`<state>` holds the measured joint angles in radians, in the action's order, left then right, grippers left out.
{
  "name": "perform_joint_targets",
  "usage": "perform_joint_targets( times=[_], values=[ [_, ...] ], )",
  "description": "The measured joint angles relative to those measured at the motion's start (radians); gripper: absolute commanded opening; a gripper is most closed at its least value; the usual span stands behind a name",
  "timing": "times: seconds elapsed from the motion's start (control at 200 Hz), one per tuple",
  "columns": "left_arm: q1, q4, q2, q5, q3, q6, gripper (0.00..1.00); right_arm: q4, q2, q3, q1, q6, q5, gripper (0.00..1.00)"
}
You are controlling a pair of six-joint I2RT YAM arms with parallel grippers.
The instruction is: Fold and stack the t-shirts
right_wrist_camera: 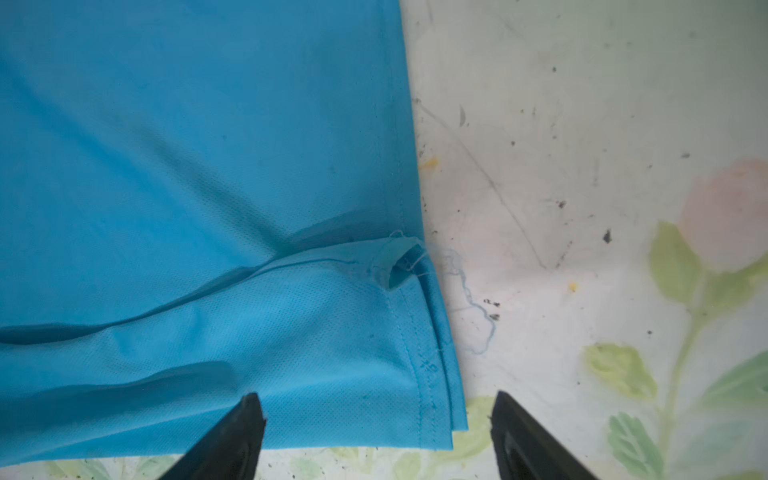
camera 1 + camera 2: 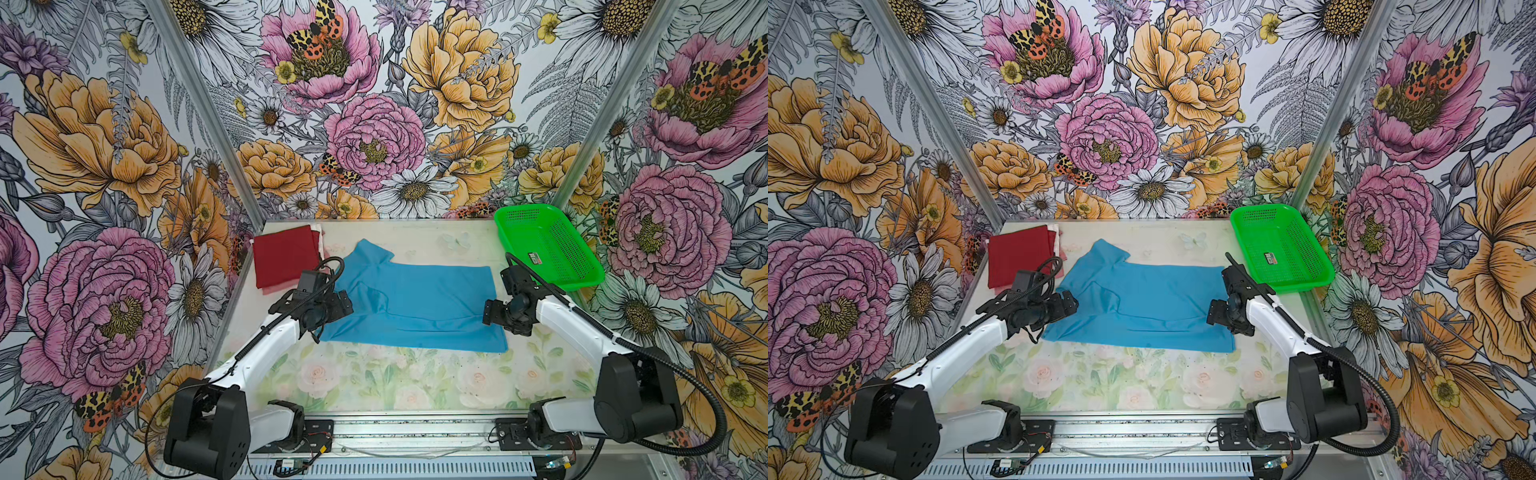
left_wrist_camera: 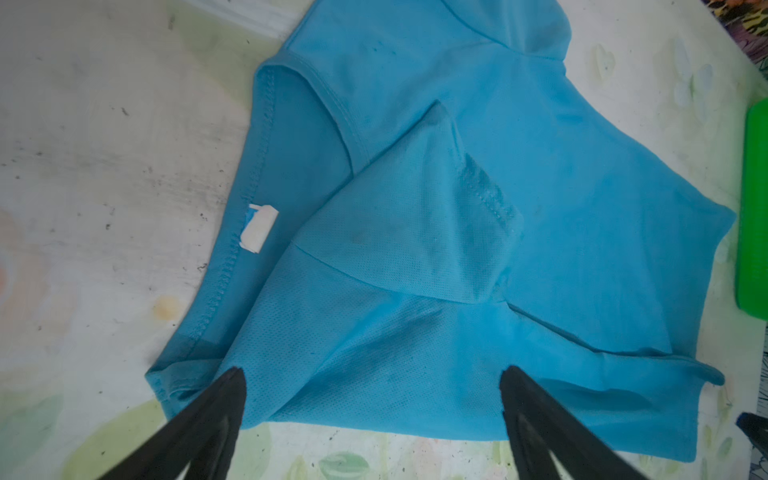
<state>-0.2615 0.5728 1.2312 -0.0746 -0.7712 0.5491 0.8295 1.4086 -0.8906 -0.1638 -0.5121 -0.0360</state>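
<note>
On the near side of the blue t-shirt (image 2: 424, 303), bare tabletop (image 2: 415, 382). Lies spread flat mid-tabletop, its near long edge already folded over onto the body and the near sleeve tucked in as a triangle.

At its collar end, left claw (image 3: 371, 374) open wide, poised over the folded-in shoulder, gripping nothing. At its hem end, right claw (image 1: 376, 398) also open, straddling the doubled hem corner, holding nothing.

On its far side, by the collar end, far sleeve (image 2: 372, 253) sticking out unfolded. Past that sleeve, dark maroon t-shirt (image 2: 284, 255) folded square atop pale ones (image 2: 319, 232) peeking out at the edge. Beyond the hem end, green basket (image 2: 582, 282), empty.

Judged mid-fold on the blue one: first lengthwise fold lying in place, no claw on it. Next probably calls for reaching to the far edge, pinching far shoulder and far hem corner together, bringing that side over evenly, then halving and stacking on the maroon.
</note>
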Motion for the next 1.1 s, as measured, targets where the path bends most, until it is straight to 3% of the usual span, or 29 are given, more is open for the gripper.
perform_joint_targets(
  times=[0.1,0.445,0.625,0.896,1.101],
  values=[
    [-0.005,-0.004,0.003,-0.001,0.003,0.002,0.95,0.002,0.051,-0.014,0.0,0.022,0.019,0.59],
    [-0.01,-0.038,0.064,-0.004,0.002,0.001,0.95,-0.003,0.293,-0.16,0.002,0.053,0.156,0.65],
    [-0.006,-0.042,0.156,-0.004,-0.072,-0.011,0.96,0.007,0.403,-0.261,0.01,0.069,0.193,0.65],
    [-0.019,-0.104,0.261,-0.029,-0.154,-0.025,0.99,-0.003,0.332,-0.332,-0.012,0.103,0.157,0.88],
    [-0.07,-0.196,0.294,-0.071,-0.103,0.008,0.99,-0.014,0.295,-0.352,-0.116,0.134,0.01,0.94]
  ],
)
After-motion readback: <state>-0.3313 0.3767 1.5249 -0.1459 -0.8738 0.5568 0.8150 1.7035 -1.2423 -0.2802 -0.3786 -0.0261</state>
